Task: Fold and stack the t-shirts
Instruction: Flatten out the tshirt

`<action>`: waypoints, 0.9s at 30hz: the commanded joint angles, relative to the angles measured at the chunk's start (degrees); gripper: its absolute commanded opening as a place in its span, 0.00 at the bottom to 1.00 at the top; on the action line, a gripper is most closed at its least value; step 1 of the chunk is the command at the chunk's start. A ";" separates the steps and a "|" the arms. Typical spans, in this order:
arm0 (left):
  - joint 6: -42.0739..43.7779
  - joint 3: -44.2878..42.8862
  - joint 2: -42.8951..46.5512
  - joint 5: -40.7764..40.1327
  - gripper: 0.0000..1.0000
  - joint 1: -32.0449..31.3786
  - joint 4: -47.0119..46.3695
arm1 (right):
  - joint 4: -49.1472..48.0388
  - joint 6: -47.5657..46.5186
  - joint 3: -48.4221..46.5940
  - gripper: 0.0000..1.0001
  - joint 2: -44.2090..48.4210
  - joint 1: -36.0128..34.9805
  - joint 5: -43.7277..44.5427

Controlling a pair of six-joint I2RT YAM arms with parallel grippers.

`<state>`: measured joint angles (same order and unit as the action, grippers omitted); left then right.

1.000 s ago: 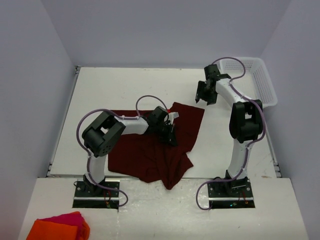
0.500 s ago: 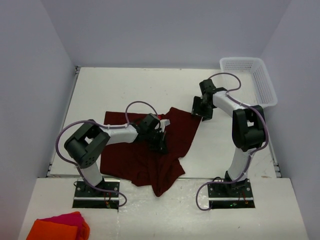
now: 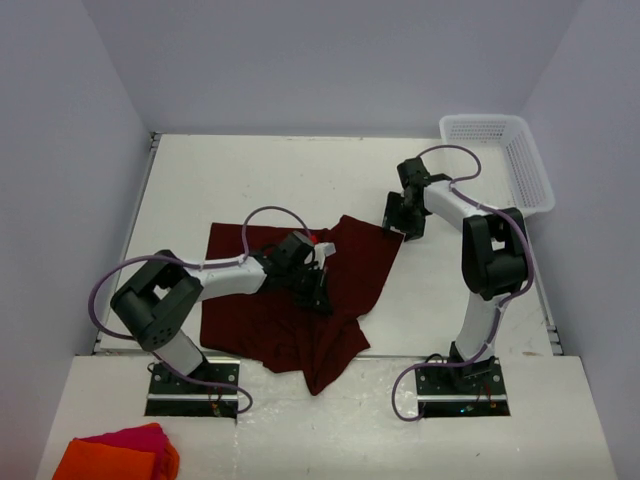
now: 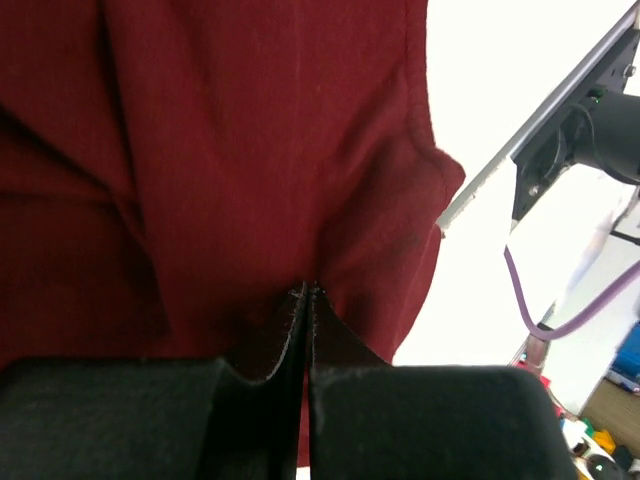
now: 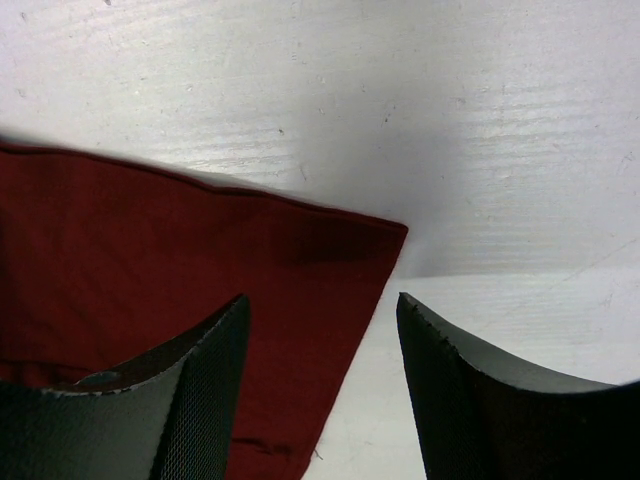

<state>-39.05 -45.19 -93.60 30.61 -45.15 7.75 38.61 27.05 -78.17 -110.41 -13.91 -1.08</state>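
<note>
A dark maroon t-shirt (image 3: pixel 260 315) lies crumpled on the white table (image 3: pixel 240 180), spread from centre left to the near edge. My left gripper (image 3: pixel 318 296) is shut on a fold of the shirt near its middle; in the left wrist view the jaws (image 4: pixel 308 290) pinch maroon fabric (image 4: pixel 230 150). My right gripper (image 3: pixel 402 218) is open, low over the shirt's far right corner (image 3: pixel 385 232). In the right wrist view its fingers (image 5: pixel 210 360) straddle that corner (image 5: pixel 370 240), one over cloth, one over bare table.
A white plastic basket (image 3: pixel 505 160) stands at the table's far right. Bright orange and pink cloths (image 3: pixel 120 455) lie on the shelf at the near left, in front of the arm bases. Walls enclose the table on three sides.
My left gripper has dragged the shirt toward the left and near edge. My right gripper has come down and left from beside the basket to the shirt's far right corner.
</note>
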 commanded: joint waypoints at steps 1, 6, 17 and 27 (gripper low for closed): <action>-1.38 1.86 3.07 0.41 0.00 -0.38 1.30 | 0.06 1.25 -1.02 0.61 -0.07 0.03 0.73; -1.73 3.88 4.92 0.15 0.00 -0.47 1.57 | -0.20 1.78 0.12 0.62 0.46 0.03 0.47; 1.69 4.78 12.11 -12.62 0.00 -1.43 9.55 | -11.35 5.65 12.06 0.61 14.14 -5.06 1.34; 5.38 -12.11 11.79 -19.29 0.00 -5.48 15.72 | -10.93 8.98 16.03 0.63 23.40 -11.14 7.05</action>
<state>-36.16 -52.86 -79.75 12.08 -50.24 22.31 27.75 33.17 -62.61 -89.30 -25.41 1.78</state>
